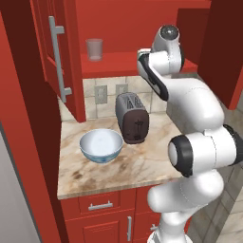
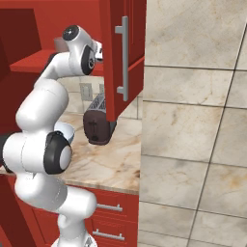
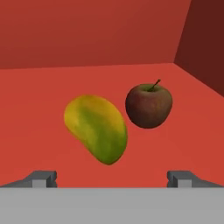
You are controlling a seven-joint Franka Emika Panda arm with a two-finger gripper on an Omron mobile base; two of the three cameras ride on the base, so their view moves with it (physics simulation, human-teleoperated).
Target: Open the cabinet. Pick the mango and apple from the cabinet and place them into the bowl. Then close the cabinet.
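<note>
Here the claw (image 3: 112, 178) is spread wide and empty, facing the fruit on the shelf inside the open cabinet (image 1: 64, 57).
The mango (image 3: 96, 129) lies on the red shelf (image 3: 35, 122) just left of the apple (image 3: 148, 106), nearly touching it. Below, the bowl (image 1: 101, 145) rests on the marble surface (image 1: 142, 166), just beside the toaster (image 1: 132, 117). A glass cup (image 1: 94, 49) stands on the shelf.

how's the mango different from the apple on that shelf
The mango is yellow-green and oval, lying at a slant; the apple is dark red-brown and round, upright with a thin stem on top. The mango looks larger and nearer the camera, the apple farther back, toward the side wall. Both rest on the red shelf, apart, ungrasped.
</note>
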